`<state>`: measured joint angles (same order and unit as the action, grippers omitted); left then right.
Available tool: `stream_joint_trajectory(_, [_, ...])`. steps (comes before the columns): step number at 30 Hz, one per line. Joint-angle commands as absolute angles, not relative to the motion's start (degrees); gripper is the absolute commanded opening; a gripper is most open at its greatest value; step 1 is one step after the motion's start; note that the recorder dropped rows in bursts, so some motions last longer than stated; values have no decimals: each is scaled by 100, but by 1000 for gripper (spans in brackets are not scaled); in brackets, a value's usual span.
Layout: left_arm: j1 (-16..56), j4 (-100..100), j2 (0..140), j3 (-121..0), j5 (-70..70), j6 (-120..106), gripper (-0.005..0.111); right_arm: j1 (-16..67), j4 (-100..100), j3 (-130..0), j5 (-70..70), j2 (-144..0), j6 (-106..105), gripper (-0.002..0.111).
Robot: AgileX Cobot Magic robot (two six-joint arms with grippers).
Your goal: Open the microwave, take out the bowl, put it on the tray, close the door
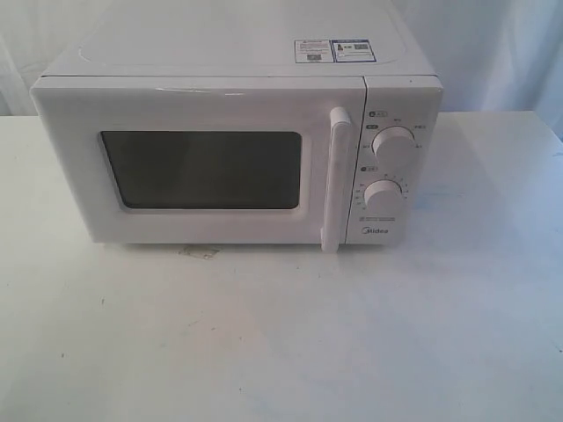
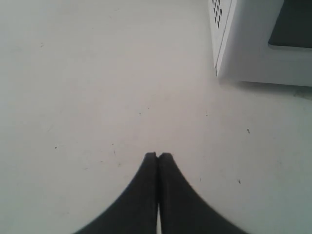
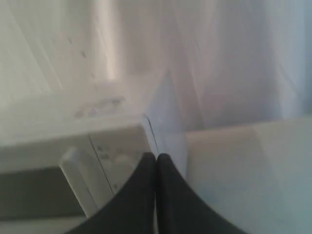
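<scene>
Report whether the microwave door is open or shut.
Shut: the door sits flush against the microwave, handle upright beside the knobs, no interior visible.

White table [image 1: 264,352] with faint scuffs, pale curtain [image 1: 493,53] behind, small beige scrap [image 1: 199,252] lying on it

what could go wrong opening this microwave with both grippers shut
The right gripper is shut; unless it opens, it may only knock the handle instead of gripping it.
Pulling the handle could drag the microwave across the table.
No tray shows in any view, so the bowl's drop spot is uncertain.
</scene>
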<state>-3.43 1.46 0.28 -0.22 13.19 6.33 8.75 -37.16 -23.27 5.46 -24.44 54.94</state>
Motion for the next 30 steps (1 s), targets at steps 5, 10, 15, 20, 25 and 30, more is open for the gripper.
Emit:
stream_joint_trajectory(5, [-329, 173, 0, 0, 1329, 618, 0, 1600, -2371, -2440, 1937, -3917, 4217, 0])
stream_joint_trajectory(10, [-329, 173, 0, 0, 1329, 618, 0, 1884, 0, -2695, 3039, -4246, 1648, 0])
stream_joint_trajectory(15, [-329, 173, 0, 0, 1329, 618, 0, 1907, 1755, -2932, 3762, -4288, -297, 0])
stream_joint_trajectory(20, [-329, 173, 0, 0, 1329, 618, 0, 1907, 3549, -2811, 3231, -4288, -2507, 0])
stream_joint_trajectory(25, [-329, 173, 0, 0, 1329, 618, 0, 1907, 3996, -2798, 2769, -4288, -3149, 0])
stream_joint_trajectory(30, [-329, 173, 0, 0, 1329, 618, 0, 1960, 4133, -2912, 2376, -4639, -3712, 0])
